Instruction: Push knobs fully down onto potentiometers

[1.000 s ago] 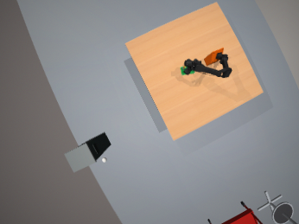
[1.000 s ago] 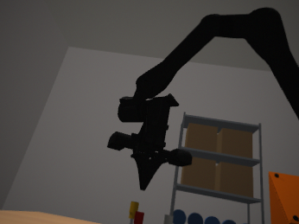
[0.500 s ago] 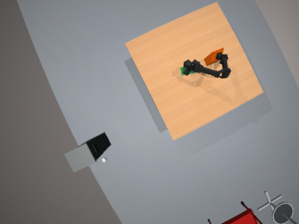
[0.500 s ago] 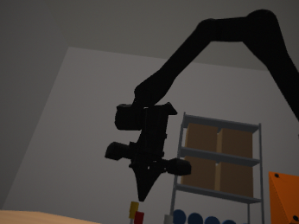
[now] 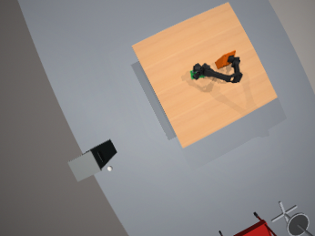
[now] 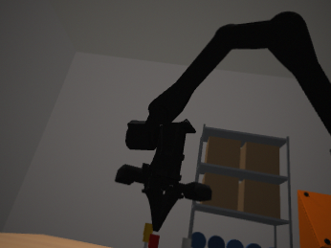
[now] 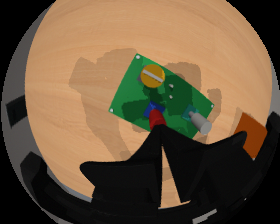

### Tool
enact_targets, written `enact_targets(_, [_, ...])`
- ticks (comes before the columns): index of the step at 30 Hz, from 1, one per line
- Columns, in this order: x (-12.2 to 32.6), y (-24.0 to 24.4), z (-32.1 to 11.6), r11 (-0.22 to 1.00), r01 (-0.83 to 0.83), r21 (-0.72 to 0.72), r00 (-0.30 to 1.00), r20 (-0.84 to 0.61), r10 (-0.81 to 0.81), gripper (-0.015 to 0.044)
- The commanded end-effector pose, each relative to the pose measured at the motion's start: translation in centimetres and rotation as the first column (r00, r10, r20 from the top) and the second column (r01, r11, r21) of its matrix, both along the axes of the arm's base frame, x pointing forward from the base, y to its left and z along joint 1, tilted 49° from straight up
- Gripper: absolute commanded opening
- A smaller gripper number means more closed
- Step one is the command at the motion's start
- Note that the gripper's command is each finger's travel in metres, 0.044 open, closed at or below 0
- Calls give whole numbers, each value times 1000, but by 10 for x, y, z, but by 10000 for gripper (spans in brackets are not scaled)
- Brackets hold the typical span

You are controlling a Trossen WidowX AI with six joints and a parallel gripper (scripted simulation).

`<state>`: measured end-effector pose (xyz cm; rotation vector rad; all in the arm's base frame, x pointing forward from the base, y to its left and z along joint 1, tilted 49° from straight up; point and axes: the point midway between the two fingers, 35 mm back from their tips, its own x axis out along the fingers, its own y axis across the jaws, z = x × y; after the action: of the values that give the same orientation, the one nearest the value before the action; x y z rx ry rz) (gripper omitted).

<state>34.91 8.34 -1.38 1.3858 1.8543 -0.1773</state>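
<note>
The green circuit board (image 5: 193,75) (image 7: 124,92) is on the table. A yellow knob (image 6: 147,232) (image 7: 152,80) with a pale bar across its top is at its far left corner in the wrist view. A red knob (image 6: 153,241) (image 7: 157,119) stands over a blue potentiometer (image 7: 149,109) near the board's near edge. A grey knob (image 6: 187,242) (image 7: 202,124) stands over a teal potentiometer (image 7: 189,113); part of its shaft shows below it. My gripper (image 6: 156,230) (image 7: 159,128) is shut and empty, pointing down. Its tips are right above the red knob; whether they touch cannot be told.
An orange panel (image 5: 221,62) (image 6: 316,218) (image 7: 251,136) stands on the table (image 5: 168,51) beside the arm's base. The arm (image 5: 221,76) (image 6: 193,75) reaches over the table to the board. A shelf rack with boxes (image 6: 260,155) stands in the background in the exterior view.
</note>
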Motion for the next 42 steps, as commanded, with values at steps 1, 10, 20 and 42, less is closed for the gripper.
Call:
enact_targets(1, [0, 1, -1, 1000, 3, 3, 1000, -2, -3, 0])
enact_targets(10, [0, 2, -2, 1000, 3, 3, 1000, -2, -3, 0])
enact_targets(20, [0, 4, -4, 1000, 3, 3, 1000, -2, -3, 0])
enact_targets(42, [-1, 5, -4, 1000, 3, 3, 1000, -2, -3, 0])
